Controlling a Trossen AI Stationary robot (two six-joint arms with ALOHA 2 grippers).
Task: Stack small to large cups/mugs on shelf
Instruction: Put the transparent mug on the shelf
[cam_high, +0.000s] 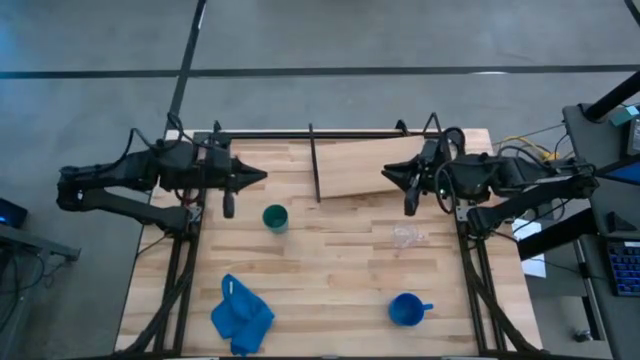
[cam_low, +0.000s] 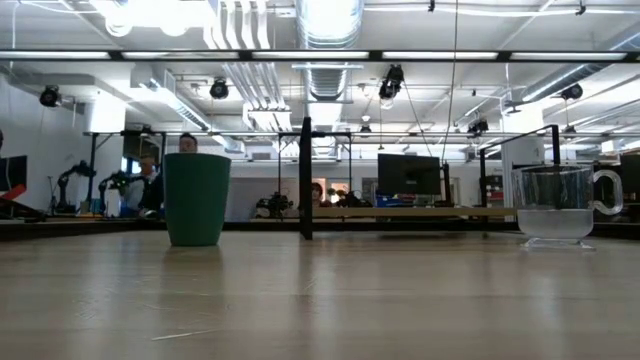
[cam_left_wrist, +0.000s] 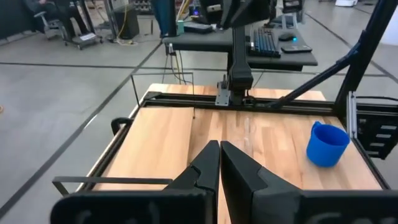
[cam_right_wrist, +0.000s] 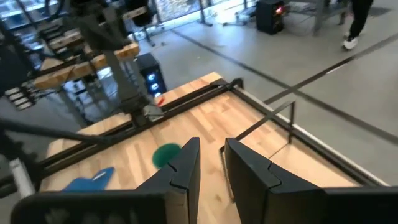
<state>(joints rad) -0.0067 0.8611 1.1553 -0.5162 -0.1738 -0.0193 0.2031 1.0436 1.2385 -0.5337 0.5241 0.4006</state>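
Here the three cups stand apart on the bench (cam_high: 330, 300), none of them on the shelf (cam_high: 360, 168). The dark green cup (cam_high: 275, 217) sits upright toward the left half, just in front of the left arm's reach. In the low view it (cam_low: 197, 198) rises at the left, with the clear glass cup (cam_low: 553, 205) well off to the right. From above, the glass cup (cam_high: 406, 236) lies right of centre, near the front edge of the shelf but not touching it. The blue mug (cam_high: 406, 309) stands nearer the front of the bench, its handle pointing toward the right side. A crumpled blue cloth (cam_high: 241, 315) lies at the front left, well apart from all three cups.

The shelf, a pale board edged by thin black rods, rests at the back of the bench between the two arms, and nothing stands on it.

The left gripper (cam_high: 262, 177) hovers at the back left, above and behind the green cup, holding nothing; its jaws are pressed together, as the left wrist view (cam_left_wrist: 219, 152) shows. The right gripper (cam_high: 385, 173) hangs over the shelf's right end, also empty, with its jaws slightly spread, a narrow gap showing between them in the right wrist view (cam_right_wrist: 211, 155).
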